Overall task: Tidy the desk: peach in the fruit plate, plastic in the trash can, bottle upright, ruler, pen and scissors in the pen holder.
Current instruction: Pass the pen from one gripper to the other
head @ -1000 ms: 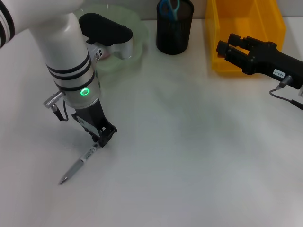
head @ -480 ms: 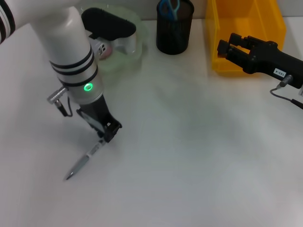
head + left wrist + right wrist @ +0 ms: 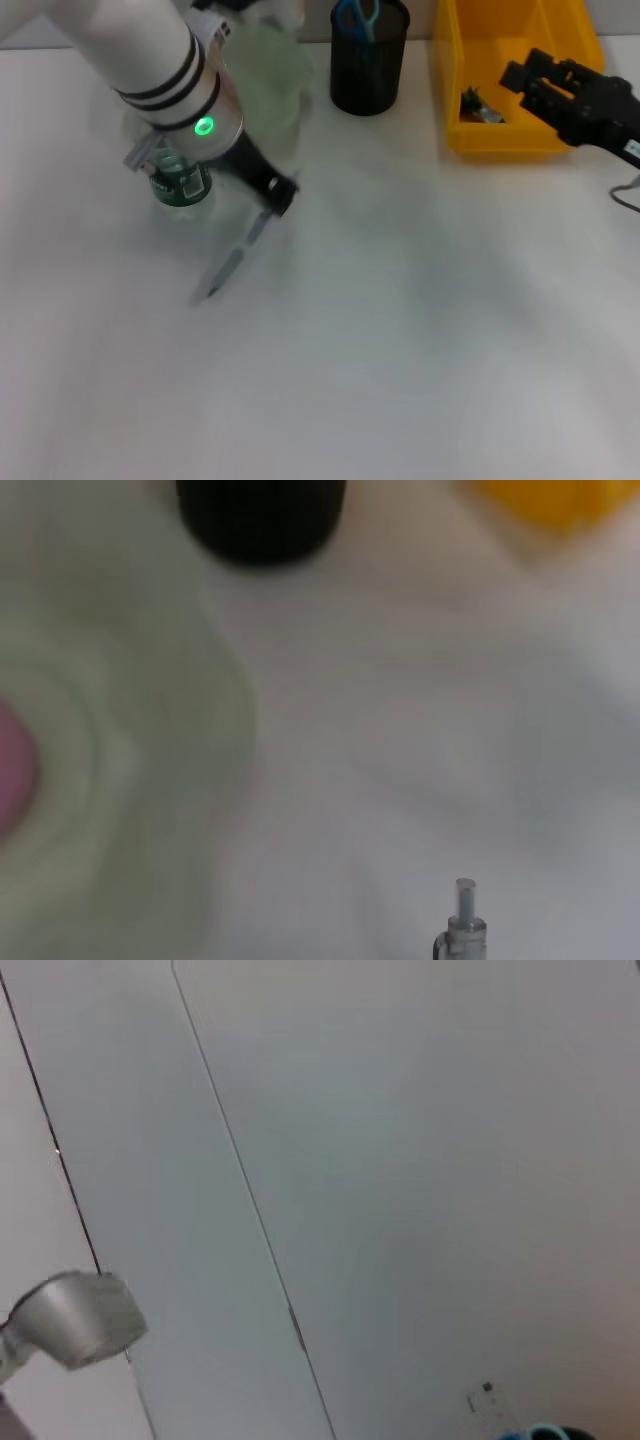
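Observation:
My left gripper [image 3: 280, 195] is shut on the upper end of the grey pen [image 3: 232, 262], which hangs slanted above the table. That end also shows in the left wrist view as the pen [image 3: 464, 928]. The green bottle [image 3: 180, 182] stands upright beside my left arm. The black pen holder [image 3: 369, 60] at the back holds the blue-handled scissors [image 3: 355, 16]. A pink peach [image 3: 14, 770] lies in the pale green fruit plate [image 3: 130, 750]. A small crumpled piece of plastic [image 3: 481, 108] lies in the yellow trash can [image 3: 515, 135]. My right gripper [image 3: 520, 68] hovers open over that can. The ruler is out of view.
The fruit plate [image 3: 275, 70] sits at the back left, partly behind my left arm. The pen holder [image 3: 260, 515] and the trash can [image 3: 550, 498] stand along the far edge. White tabletop fills the front and middle.
My left gripper has lifted the pen off the table and carried it back and to the right, uncovering the bottle. My right gripper has drawn back to the right over the trash can.

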### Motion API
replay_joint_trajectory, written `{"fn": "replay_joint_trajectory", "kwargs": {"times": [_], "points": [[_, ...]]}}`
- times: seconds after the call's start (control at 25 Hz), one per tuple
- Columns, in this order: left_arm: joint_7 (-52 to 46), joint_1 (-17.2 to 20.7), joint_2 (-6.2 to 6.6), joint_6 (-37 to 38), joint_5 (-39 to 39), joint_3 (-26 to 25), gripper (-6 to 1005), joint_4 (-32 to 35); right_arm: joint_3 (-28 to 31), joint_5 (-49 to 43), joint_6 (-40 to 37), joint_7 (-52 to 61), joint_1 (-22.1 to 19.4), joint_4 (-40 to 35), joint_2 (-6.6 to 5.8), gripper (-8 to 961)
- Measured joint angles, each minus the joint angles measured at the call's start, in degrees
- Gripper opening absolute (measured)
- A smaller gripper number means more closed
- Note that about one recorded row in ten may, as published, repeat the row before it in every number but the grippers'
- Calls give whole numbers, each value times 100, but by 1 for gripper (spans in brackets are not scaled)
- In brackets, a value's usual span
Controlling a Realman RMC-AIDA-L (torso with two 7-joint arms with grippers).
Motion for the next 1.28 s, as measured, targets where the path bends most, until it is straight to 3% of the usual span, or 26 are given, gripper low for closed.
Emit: {"fn": "replay_joint_trajectory", "kwargs": {"times": [0.12, 0.2, 0.24, 0.36, 0.4, 0.44, 0.56, 0.6, 0.76, 0.8, 1.0, 1.28], "points": [[308, 175, 1, -326, -322, -195, 143, 96, 15, 1, -98, 6, -75, -18, -13, 467], [1087, 521, 0, -893, -1147, -485, 144, 113, 40, -9, -277, 8, -161, -41, -26, 467], [1087, 521, 0, -893, -1147, -485, 145, 113, 40, -9, -277, 8, -161, -41, -26, 467], [2052, 927, 10, -1347, -2110, -674, 147, 117, 38, -39, -466, 8, -225, -46, -44, 468], [2894, 1209, 15, -1610, -2870, -775, 147, 105, 23, -48, -577, 5, -274, -47, -47, 468], [2894, 1209, 15, -1610, -2870, -775, 148, 105, 23, -48, -577, 5, -274, -47, -47, 468], [4276, 1656, 17, -1787, -4214, -873, 149, -7, 17, -51, -727, 4, -338, -46, -47, 467], [5086, 1952, 21, -1770, -5122, -898, 150, -90, 32, -52, -780, 4, -371, -43, -44, 467], [5818, 2235, 26, -1701, -5946, -902, 152, -150, 26, -52, -798, 4, -391, -36, -24, 467], [6722, 2581, 27, -1468, -6878, -914, 152, -250, 6, -52, -809, 4, -390, -31, -15, 468], [7871, 2784, 32, -704, -7854, -1041, 155, -735, -7, -54, -918, 9, -384, -21, -11, 468], [8845, 2747, 35, 171, -8205, -1118, 159, -1506, -11, -168, -1024, 367, -365, -17, -33, 467]]}}
